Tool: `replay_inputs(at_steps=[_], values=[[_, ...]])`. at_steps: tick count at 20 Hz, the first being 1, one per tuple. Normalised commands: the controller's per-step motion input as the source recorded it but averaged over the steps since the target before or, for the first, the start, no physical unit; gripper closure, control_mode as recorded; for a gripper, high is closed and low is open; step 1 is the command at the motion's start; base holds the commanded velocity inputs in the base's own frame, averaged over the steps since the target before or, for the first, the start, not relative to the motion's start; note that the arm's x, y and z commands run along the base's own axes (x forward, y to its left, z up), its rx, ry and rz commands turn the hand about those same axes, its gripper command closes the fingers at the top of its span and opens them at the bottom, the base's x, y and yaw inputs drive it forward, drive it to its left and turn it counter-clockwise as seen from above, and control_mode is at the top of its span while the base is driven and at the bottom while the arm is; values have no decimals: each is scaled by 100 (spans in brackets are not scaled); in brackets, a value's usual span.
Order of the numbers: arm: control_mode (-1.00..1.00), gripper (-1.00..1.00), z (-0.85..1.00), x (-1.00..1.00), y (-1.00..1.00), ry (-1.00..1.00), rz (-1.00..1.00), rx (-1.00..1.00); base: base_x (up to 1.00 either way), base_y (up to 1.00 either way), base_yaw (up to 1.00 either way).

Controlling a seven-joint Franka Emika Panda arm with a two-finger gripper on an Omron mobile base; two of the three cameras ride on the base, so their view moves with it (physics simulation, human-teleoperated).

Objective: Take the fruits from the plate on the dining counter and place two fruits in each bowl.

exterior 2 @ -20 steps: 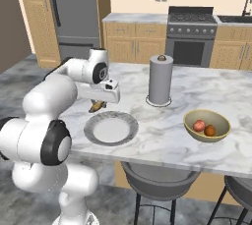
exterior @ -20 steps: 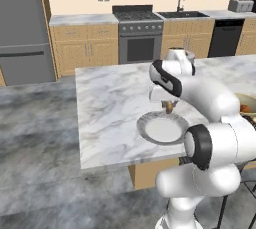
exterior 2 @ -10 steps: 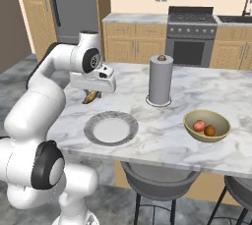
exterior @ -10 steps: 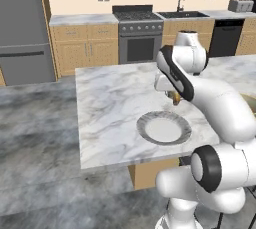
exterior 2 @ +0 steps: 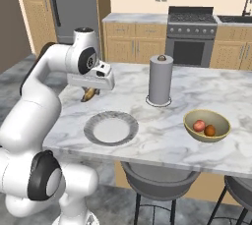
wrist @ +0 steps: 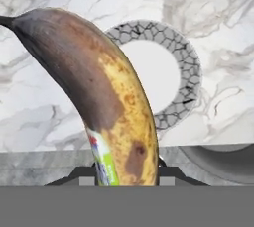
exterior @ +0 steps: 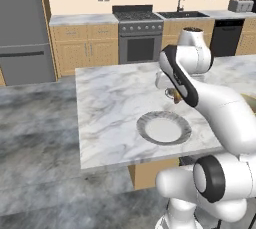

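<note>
White marble with grey veins covers the worktop (exterior 2: 162,135), its near edge running above two dark stools (exterior 2: 157,182) tucked under the overhang. Closest to that edge lies the plate (exterior 2: 110,127) — round, light grey with a crackled rim, bare inside — with open marble all round it. In the hand view the plate (wrist: 191,80) sits below and beyond the fruit. Above the worktop, just past the plate's far-left side, the end effector (exterior 2: 90,91) hangs clamped tight on the banana (exterior 2: 89,94), which is clear of the surface; in the hand view the banana (wrist: 106,99) rises between the fingertips, yellow with heavy brown patches, a dark tip and a small sticker near the grip. From the left base view the banana (exterior: 175,95) shows just under the wrist. To the right, near the front edge, the tan-yellow bowl (exterior 2: 219,133) holds a red fruit (exterior 2: 199,126) and an orange fruit (exterior 2: 210,130) side by side. Farther back stands an upright paper-towel roll (exterior 2: 160,79) — well apart from plate and bowl. Beyond the far edge, open floor separates the worktop from the stove (exterior 2: 191,35) and fridge (exterior 2: 74,3).
</note>
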Motion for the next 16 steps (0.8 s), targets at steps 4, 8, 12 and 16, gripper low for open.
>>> replay_inputs(at_steps=[4, 8, 12, 16], values=[[100, 100, 8, -6, 0, 0, 0, 0, -49, -9, 0], [100, 100, 0, 0, 0, 0, 0, 0, -99, -66, 0], [100, 100, 0, 0, 0, 0, 0, 0, -34, -100, -4], [100, 100, 0, 0, 0, 0, 0, 0, 14, -100, -6]])
